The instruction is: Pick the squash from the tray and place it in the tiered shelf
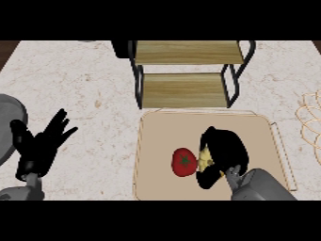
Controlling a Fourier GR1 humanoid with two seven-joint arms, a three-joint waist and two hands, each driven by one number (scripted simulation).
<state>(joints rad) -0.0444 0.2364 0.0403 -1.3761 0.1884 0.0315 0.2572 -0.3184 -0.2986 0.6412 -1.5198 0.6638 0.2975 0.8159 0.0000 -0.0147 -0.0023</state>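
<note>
A flat beige tray point(212, 127) with a thin raised rim lies on the pale, speckled stone counter point(79, 84). Just beyond the tray's far edge stands the tiered shelf point(187, 70), two wood-grained boards stepped one above the other in a slim black metal frame. On the tray, left of its middle, sits a smooth red tomato point(183, 161) with a dark green stem patch. Touching the tomato's right side is the squash point(206, 159), of which only a pale yellow, slightly mottled patch shows.

The right hand point(222, 150) comes onto the tray from its near edge on a grey forearm, its black fingers curled over and around the squash; most of the squash is hidden, so the hold appears closed on it rather than merely resting. The left hand point(41, 143) shows well left of the tray, fingers spread and pointing up, holding nothing. Right of the tray lies a looped golden wire basket point(319, 124).
</note>
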